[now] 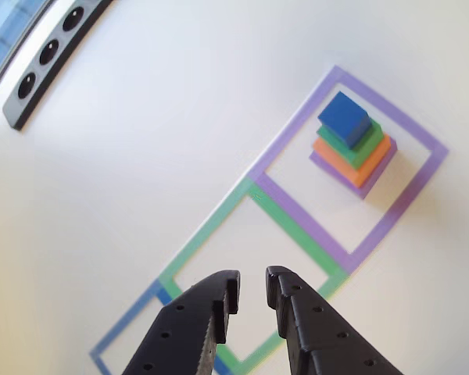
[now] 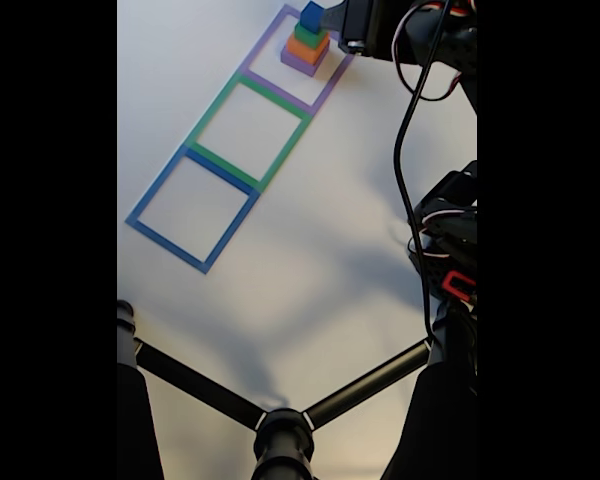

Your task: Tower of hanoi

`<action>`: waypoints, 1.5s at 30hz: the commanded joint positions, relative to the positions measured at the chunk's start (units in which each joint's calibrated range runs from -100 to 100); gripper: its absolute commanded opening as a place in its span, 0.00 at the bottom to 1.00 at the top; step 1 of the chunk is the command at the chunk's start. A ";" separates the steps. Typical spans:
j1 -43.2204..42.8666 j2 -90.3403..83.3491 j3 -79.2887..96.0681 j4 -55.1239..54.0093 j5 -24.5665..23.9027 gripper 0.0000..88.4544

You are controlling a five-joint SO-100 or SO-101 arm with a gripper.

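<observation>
Parted hand (image 1: 252,293) hangs well apart from stacked tower of hanoi (image 1: 352,144).

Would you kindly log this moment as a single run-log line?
stack: blue cube on green, orange, purple, inside purple outline | gripper: open, empty, above green outline | moves: none evident

Blue cube (image 1: 344,119) over green block (image 1: 364,141), orange block (image 1: 367,166) and purple block (image 1: 352,181); white tabletop (image 1: 180,133) with purple, green and blue taped outlines; black pincer (image 1: 252,291).
</observation>
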 commanded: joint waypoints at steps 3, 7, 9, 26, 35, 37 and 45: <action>5.61 -1.33 -2.32 -0.30 49.36 0.00; 8.96 -1.41 -1.87 -1.27 78.41 0.00; 9.65 -1.41 -1.41 -2.56 80.43 0.00; 23.75 -9.90 10.13 -10.01 85.39 0.08; 28.02 -10.79 20.22 -18.19 85.39 0.32; 28.40 -11.51 23.94 -21.99 85.39 0.38; 27.72 -11.11 44.84 -51.37 85.39 0.51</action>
